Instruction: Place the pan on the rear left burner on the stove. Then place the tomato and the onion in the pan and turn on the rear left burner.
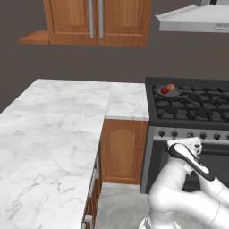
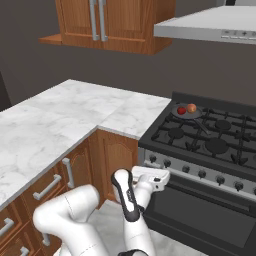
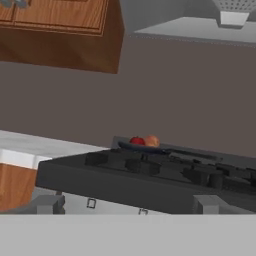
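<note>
while fingers (image 3: 47, 204) gape, pan (image 3: 145, 148) lies well beyond

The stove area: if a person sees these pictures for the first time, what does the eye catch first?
Probably the pan on the rear left burner of the black stove, with the red tomato and the orange-brown onion side by side in it. Next, the white arm folded low before the oven door, its claw open, facing the knob panel.
</note>
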